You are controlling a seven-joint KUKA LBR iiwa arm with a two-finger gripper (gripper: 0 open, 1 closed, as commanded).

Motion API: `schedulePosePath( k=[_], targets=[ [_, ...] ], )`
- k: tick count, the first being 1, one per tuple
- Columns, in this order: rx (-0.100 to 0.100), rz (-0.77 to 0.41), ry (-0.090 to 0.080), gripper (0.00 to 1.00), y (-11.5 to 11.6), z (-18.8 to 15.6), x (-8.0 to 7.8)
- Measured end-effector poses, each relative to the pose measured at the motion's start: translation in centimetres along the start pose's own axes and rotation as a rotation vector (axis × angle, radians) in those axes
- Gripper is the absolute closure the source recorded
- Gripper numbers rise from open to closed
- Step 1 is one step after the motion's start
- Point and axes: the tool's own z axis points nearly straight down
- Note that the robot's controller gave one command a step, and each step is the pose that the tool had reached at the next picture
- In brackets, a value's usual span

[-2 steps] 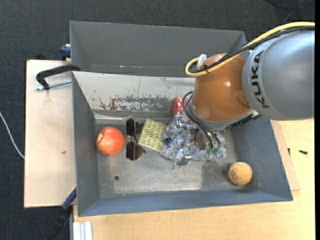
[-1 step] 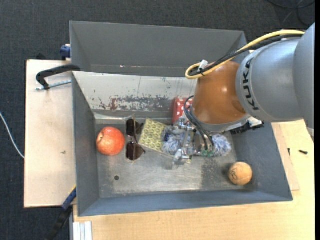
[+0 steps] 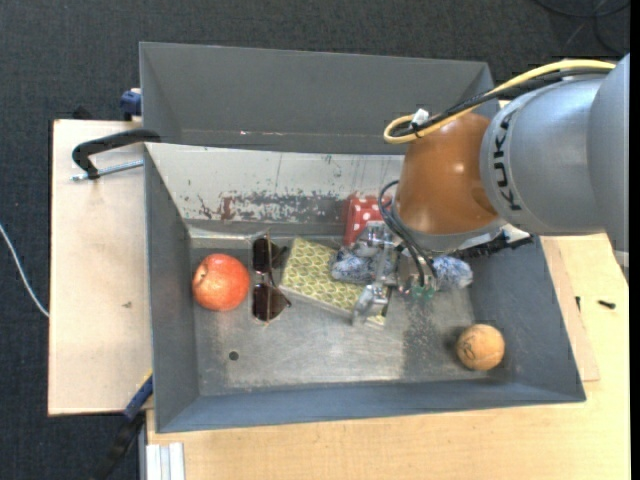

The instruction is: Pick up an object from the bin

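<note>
My gripper (image 3: 375, 293) hangs low in the middle of the bin, under the orange wrist cover. It is right over the near right corner of a flat yellow-green patterned pad (image 3: 315, 273). A crumpled blue-grey thing (image 3: 350, 264) lies against the gripper's left side, and more blue-grey material (image 3: 455, 271) shows on its right. Just behind the gripper, by the back wall, stands a red thing with white dots (image 3: 361, 218).
A red apple (image 3: 220, 282) lies at the left, with dark sunglasses (image 3: 267, 278) between it and the pad. A brown ball (image 3: 480, 347) rests near the front right corner. Bare floor runs along the front wall. The arm covers the bin's right back part.
</note>
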Motion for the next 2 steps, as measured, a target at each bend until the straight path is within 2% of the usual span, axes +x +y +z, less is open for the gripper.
schedulePosePath(
  k=[1, 2],
  targets=[
    [-0.004, -0.153, -0.008, 0.00, -3.4, 0.6, -0.4],
    [0.014, 0.629, 0.014, 1.00, -1.2, 0.5, -1.2]
  ],
)
